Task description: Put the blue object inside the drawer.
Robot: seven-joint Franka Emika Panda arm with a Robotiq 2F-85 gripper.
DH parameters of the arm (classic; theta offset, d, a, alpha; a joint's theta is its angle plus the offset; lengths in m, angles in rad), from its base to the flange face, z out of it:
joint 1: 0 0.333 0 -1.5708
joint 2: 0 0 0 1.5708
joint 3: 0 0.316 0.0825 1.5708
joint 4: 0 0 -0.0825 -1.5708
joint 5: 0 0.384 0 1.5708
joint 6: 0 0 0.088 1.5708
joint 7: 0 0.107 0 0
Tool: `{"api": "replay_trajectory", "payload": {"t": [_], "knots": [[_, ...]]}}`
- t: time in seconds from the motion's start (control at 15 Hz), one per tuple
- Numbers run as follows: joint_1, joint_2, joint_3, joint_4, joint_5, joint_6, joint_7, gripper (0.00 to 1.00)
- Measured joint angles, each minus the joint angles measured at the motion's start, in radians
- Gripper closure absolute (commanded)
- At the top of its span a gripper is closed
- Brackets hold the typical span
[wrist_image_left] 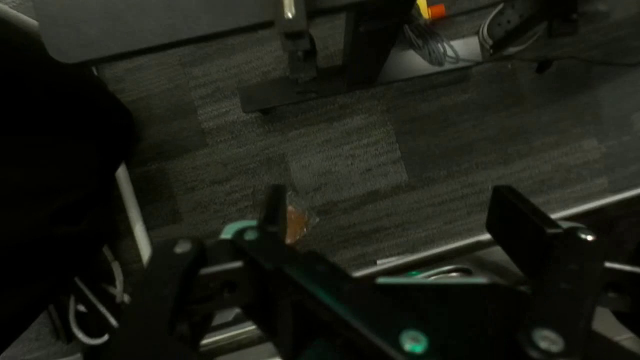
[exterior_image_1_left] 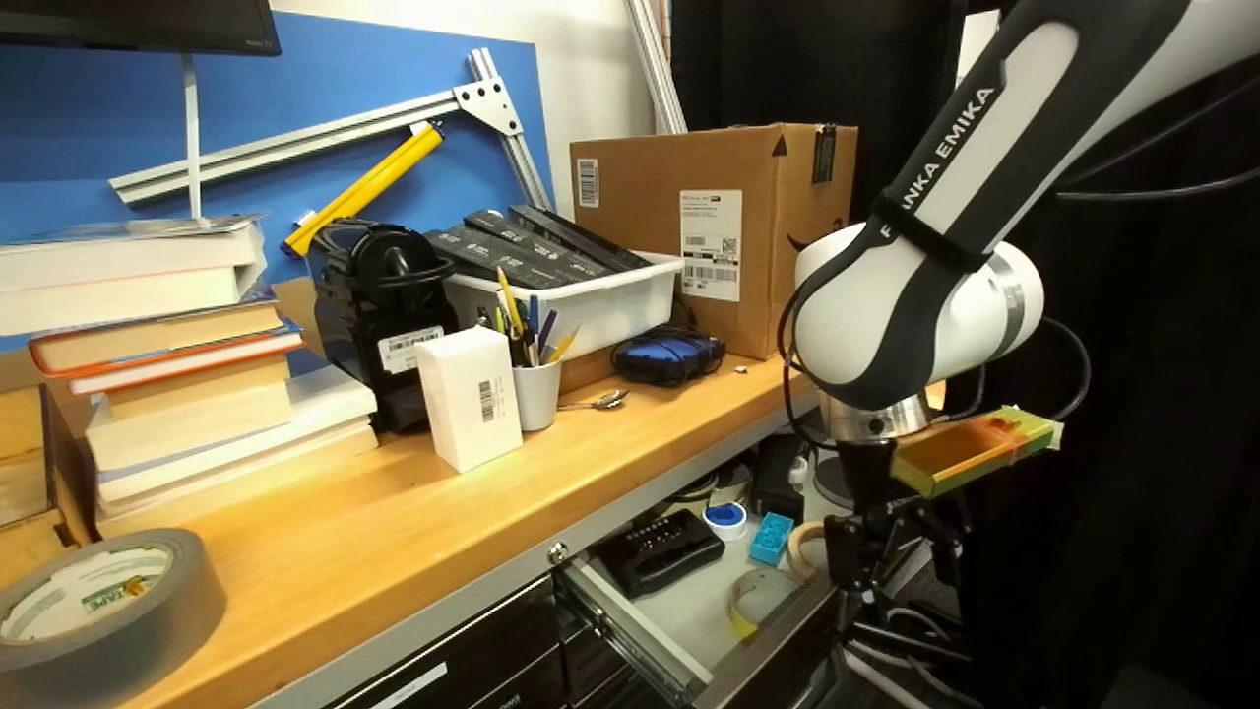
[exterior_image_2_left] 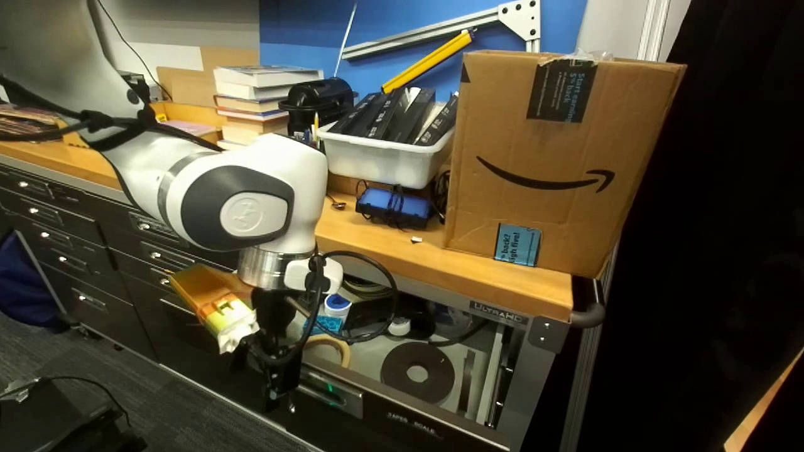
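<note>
Drawer (exterior_image_1_left: 679, 620) is standing open below the worktop (exterior_image_1_left: 463, 532), with the blue object (exterior_image_1_left: 772, 538) lying inside, between a blue-and-white roll (exterior_image_1_left: 726, 522) and a tan tape ring (exterior_image_1_left: 797, 544). A black device (exterior_image_1_left: 661, 553) is sharing the drawer floor. Gripper (wrist_image_left: 390, 210) is hanging near the front edge, fingers parted wide. Above, a white tub (exterior_image_1_left: 615, 313) is carrying black boxes (exterior_image_1_left: 532, 248); a cup (exterior_image_1_left: 538, 399) is holding pens (exterior_image_1_left: 547, 330).

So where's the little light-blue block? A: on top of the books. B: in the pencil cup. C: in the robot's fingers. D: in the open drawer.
D, because both exterior views show the light-blue block lying inside the open drawer.
</note>
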Motion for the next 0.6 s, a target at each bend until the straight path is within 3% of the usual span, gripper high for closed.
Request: {"api": "replay_trajectory", "payload": {"t": [0.4,0.53,0.6], "knots": [[0.053,0.055,0.035,0.003,0.030,0.373,0.285,0.00],[0.096,0.096,0.021,0.006,-0.035,0.528,0.434,0.00],[0.141,0.121,-0.019,0.011,-0.088,0.604,0.513,0.00]]}}
